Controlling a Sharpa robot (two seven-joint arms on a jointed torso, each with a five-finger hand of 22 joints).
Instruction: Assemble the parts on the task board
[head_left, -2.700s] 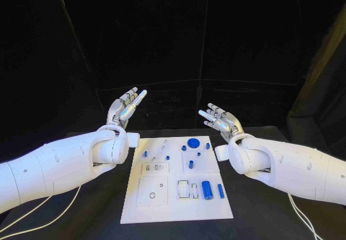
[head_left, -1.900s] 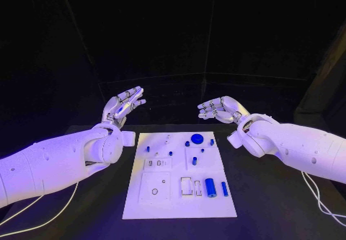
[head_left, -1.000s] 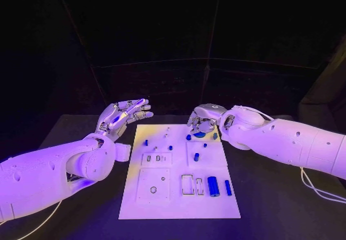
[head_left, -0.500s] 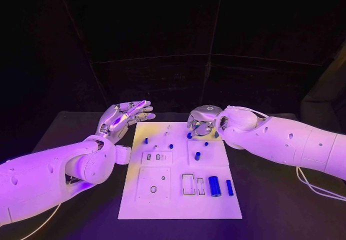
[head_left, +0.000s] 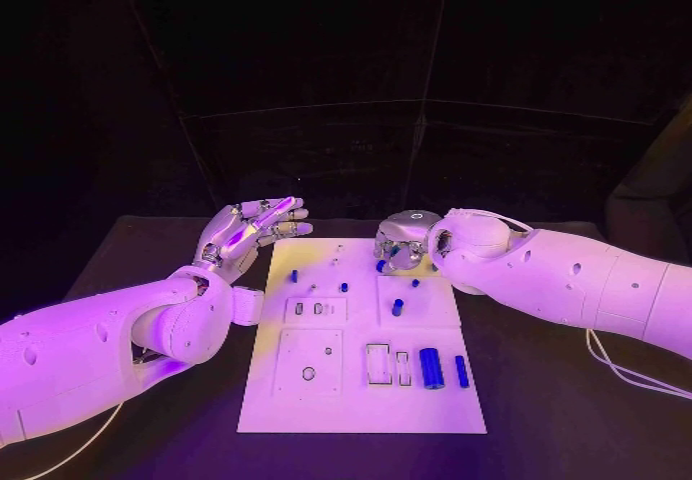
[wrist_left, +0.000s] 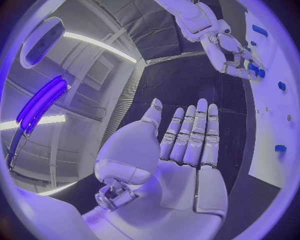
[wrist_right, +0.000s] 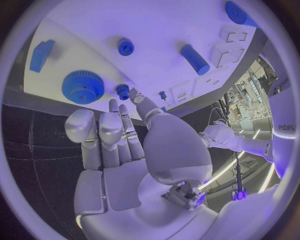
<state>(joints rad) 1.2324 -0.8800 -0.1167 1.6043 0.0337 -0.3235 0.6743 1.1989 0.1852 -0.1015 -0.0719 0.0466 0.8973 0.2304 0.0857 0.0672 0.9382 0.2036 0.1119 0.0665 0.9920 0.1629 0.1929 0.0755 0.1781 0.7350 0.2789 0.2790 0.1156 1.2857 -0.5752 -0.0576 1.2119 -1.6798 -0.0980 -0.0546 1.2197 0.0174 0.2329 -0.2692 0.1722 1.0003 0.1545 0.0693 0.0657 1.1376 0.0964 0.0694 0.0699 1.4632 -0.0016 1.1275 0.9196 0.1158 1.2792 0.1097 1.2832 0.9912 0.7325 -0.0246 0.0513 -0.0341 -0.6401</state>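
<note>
Board (head_left: 361, 400) centred; my left robot hand (head_left: 248, 228) hovers spread and empty, right robot hand (head_left: 400, 245) over gear (wrist_right: 82, 86), grip unclear.

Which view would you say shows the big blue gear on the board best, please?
The right wrist view: the gear lies unobstructed, teeth visible, just beyond the right hand. In the head view that hand covers it; the left wrist view shows only blue bits by its fingers.

head overhead, wrists close, sharing task board (head_left: 361, 400)
</note>
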